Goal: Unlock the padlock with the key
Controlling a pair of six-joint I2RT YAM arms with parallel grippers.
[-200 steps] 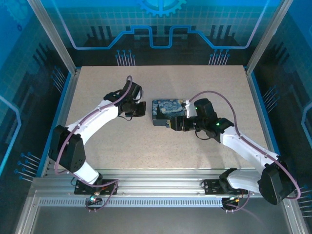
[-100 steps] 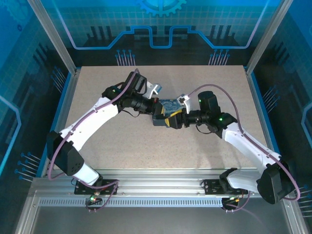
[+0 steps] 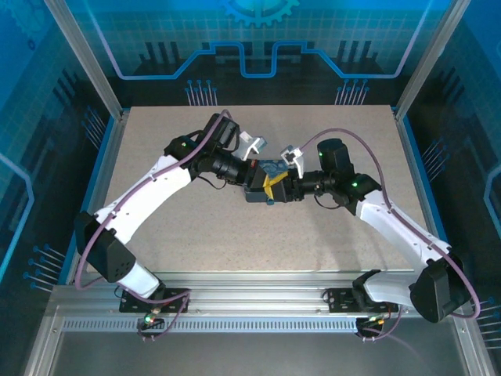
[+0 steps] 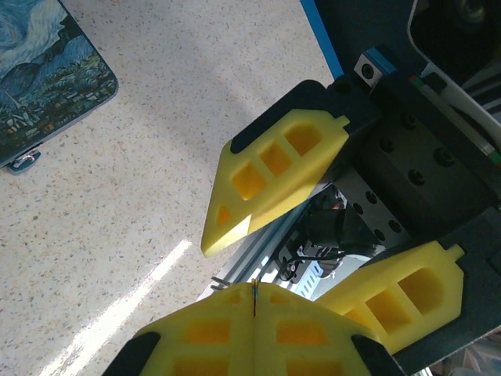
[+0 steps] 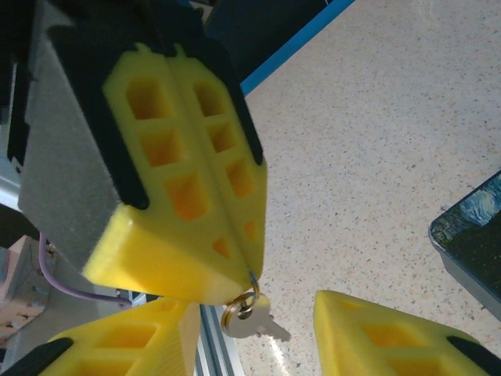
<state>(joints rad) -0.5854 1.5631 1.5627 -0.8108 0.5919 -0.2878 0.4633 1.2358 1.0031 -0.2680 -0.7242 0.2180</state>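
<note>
The left gripper (image 5: 247, 266) is squeezed tight on the key (image 5: 264, 326), which hangs from its tip by a little ring (image 5: 237, 312). The right gripper (image 4: 266, 270) is partly open around it. Both are high above the tin (image 4: 47, 78).

A tin (image 3: 255, 193) with a swirly night-sky picture is set flat near the middle of a table (image 3: 235, 243). The table is pale and speckled. From the left wrist, a corner of the tin is seen at the top left, and a bright stripe of light (image 4: 117, 313) is cast across the table. The table is closed in by blue walls (image 3: 258, 47) and metal posts (image 3: 82, 55). A grey rail (image 3: 250, 301) is fixed along its near edge.
</note>
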